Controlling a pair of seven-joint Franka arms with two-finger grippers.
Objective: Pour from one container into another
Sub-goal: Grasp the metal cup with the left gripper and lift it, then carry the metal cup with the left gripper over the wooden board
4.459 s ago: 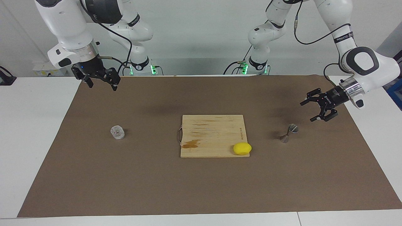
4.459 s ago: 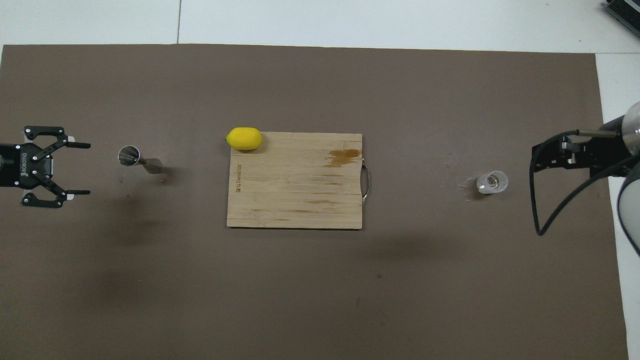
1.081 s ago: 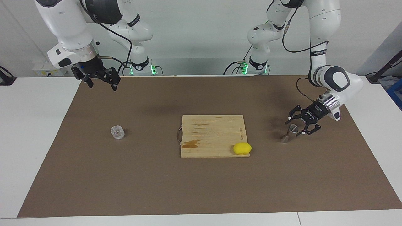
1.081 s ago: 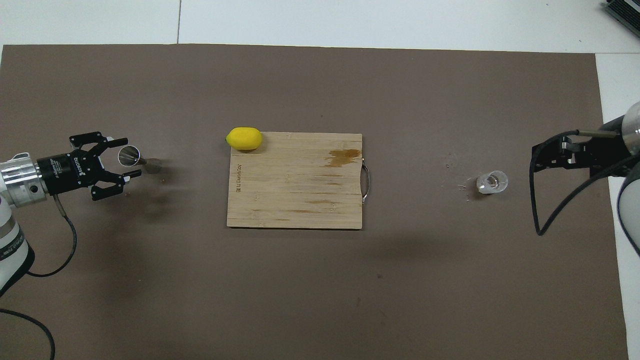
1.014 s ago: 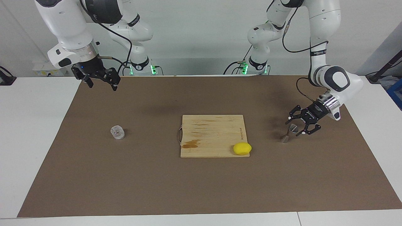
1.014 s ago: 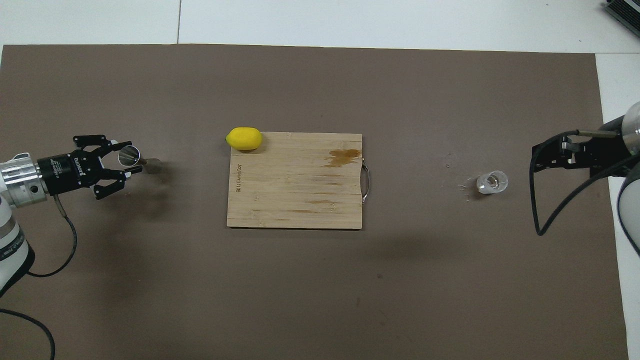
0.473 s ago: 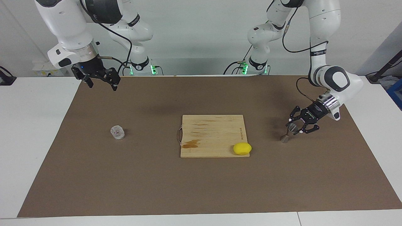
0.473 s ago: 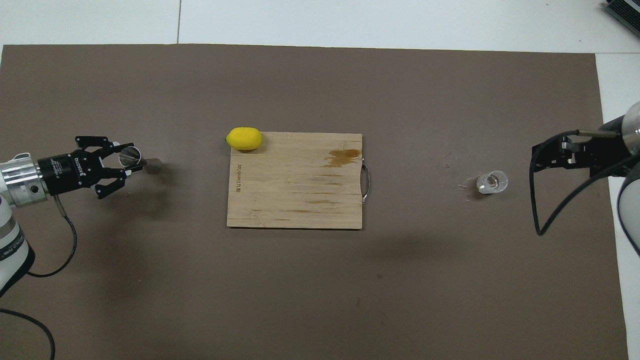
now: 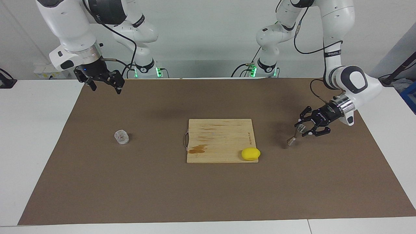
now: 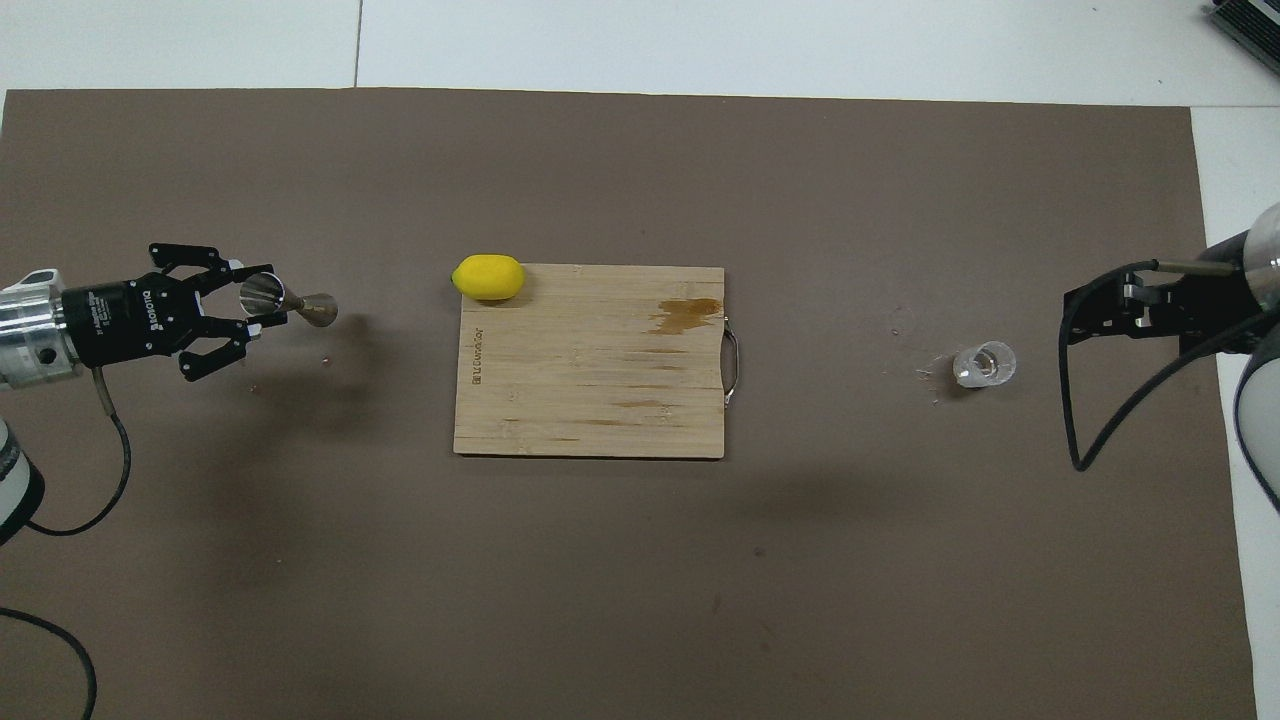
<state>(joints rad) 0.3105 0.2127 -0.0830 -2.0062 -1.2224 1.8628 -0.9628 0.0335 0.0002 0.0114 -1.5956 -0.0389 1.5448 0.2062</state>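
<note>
Facing view: left gripper (image 9: 304, 129) clamped the jigger (image 9: 296, 134) by its upper cone, beside the cutting board (image 9: 221, 139).
Light, rigid, slippery metal, probably; the narrow waist stayed free. Right gripper (image 9: 104, 85) waited open; tumbler (image 9: 121, 136) sat toward its end.

Shiny metal jigger (image 9: 297, 132), clear glass tumbler (image 9: 121, 136), wooden board (image 9: 221, 139), seemingly matt mat (image 9: 208, 195)
</note>
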